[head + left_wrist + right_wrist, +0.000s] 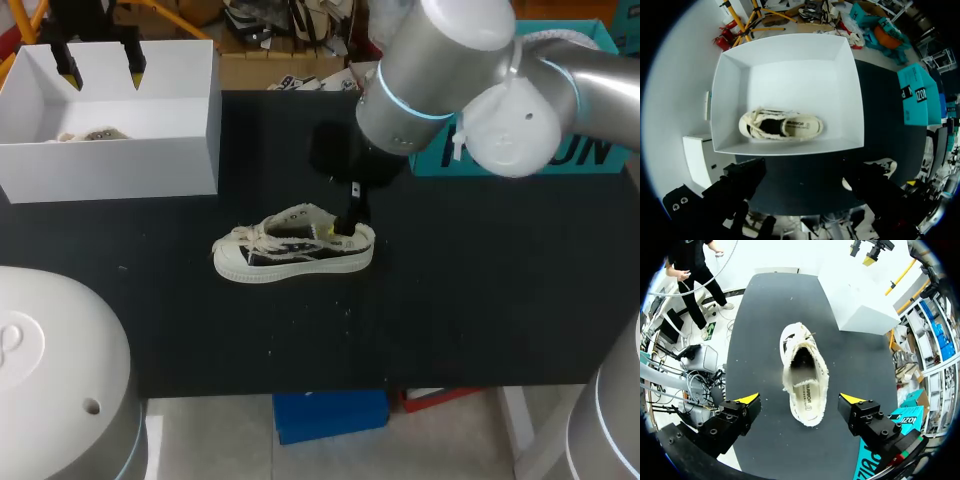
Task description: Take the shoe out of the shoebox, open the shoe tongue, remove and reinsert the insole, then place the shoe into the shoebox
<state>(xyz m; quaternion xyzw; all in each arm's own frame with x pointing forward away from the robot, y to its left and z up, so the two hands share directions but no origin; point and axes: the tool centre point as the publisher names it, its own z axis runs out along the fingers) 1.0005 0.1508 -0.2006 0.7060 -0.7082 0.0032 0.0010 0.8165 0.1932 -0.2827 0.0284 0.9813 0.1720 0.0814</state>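
The shoe lies upright on its sole on the black table. Its heel end sits between the right gripper's two fingers, and its toe points away ahead of them. The fingers are spread wide, one on each side, and neither touches the shoe. The insole shows inside the shoe's opening. Well apart from it stands the white shoebox, with a second shoe lying on its floor. The left gripper hangs over the box, its fingers released and apart, the second shoe ahead of them and untouched.
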